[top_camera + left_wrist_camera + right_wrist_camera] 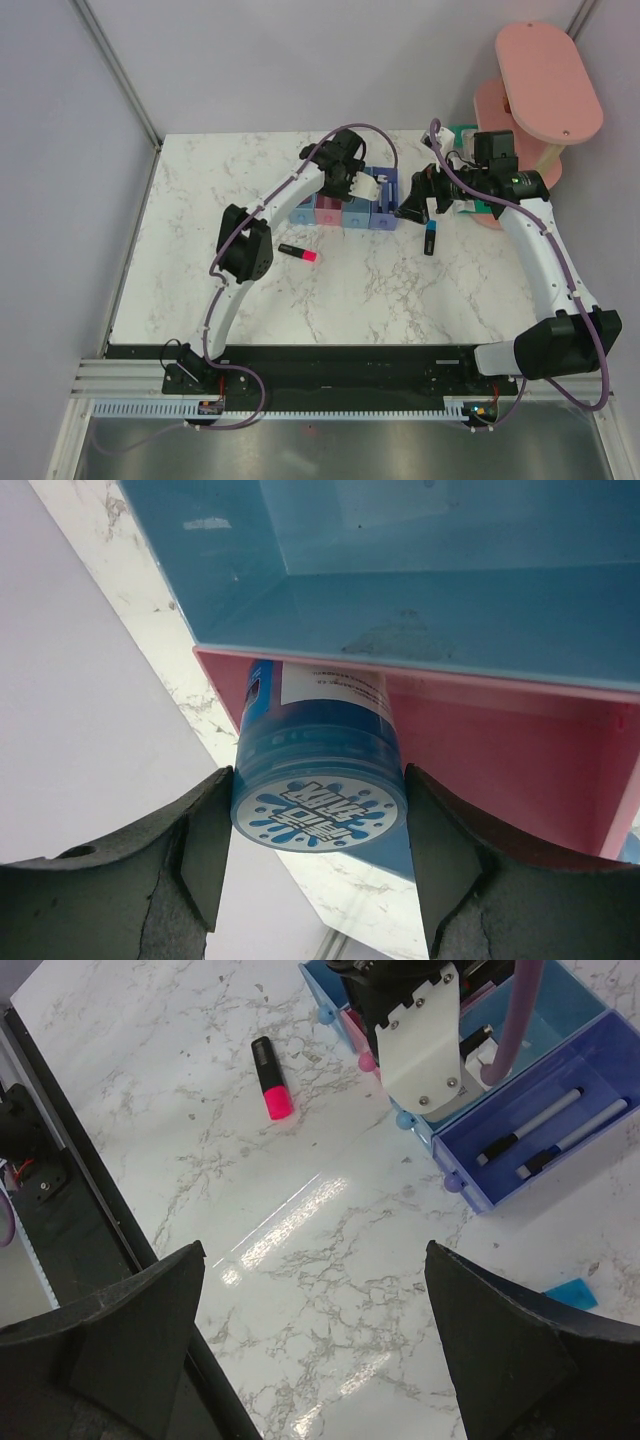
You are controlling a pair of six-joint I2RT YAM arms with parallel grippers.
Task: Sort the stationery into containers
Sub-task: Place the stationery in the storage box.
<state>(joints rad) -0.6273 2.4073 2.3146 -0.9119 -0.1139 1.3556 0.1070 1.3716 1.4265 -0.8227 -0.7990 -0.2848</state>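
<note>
A round blue pot with a splash-pattern lid sits between the fingers of my left gripper, which is shut on it. The pot is at the pink tray, its far end hidden behind the blue tray's wall. The containers stand in a row mid-table. Two thin pens lie in the violet-blue tray. My right gripper hangs open over bare marble, right of the row. A pink-ended highlighter and a blue-ended one lie loose.
The blue-ended highlighter lies on the marble near the violet-blue tray. A pink two-tier shelf and a green tray stand at the back right. The table's black front rail runs along the near edge.
</note>
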